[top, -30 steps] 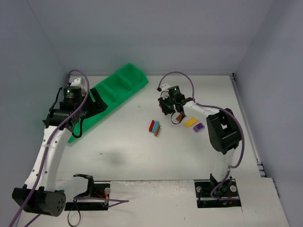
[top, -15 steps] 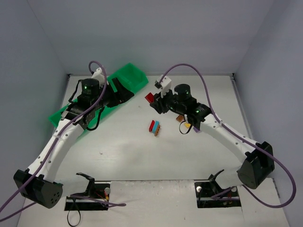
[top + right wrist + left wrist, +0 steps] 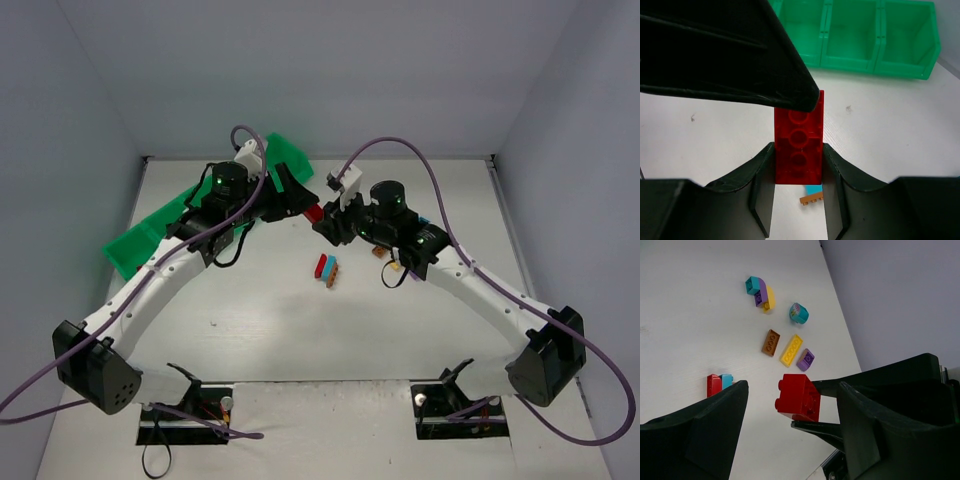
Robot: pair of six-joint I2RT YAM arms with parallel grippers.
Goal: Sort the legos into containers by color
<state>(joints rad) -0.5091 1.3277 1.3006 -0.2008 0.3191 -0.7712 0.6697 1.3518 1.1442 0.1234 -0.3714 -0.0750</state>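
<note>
Jaws of the right end effector [image 3: 799,162] are clamped on the two long sides of a red brick [image 3: 799,137], which is held clear of the desk [image 3: 260,320]. The left end effector [image 3: 792,389] faces it from the other side with its jaws wide apart. In the left wrist view one jaw stands on each side of the red brick, with a gap on both sides, so the brick sits between them without touching. From the right wrist view one of the left fingers [image 3: 725,55] crosses over the far end of the brick; whether it touches there I cannot tell.

The green tray [image 3: 135,245] lies slanted along the far left of the desk, partly hidden by the left arm. Its nearest end is close to the held brick, and its compartments show just beyond the brick in the right wrist view.

On the desk below lie a red and blue stack [image 3: 719,384], a brown brick [image 3: 771,342], a yellow brick [image 3: 791,350] and a purple brick [image 3: 805,360] close together. Farther off are a round teal piece [image 3: 799,313] and a teal, purple and yellow cluster [image 3: 759,290].
</note>
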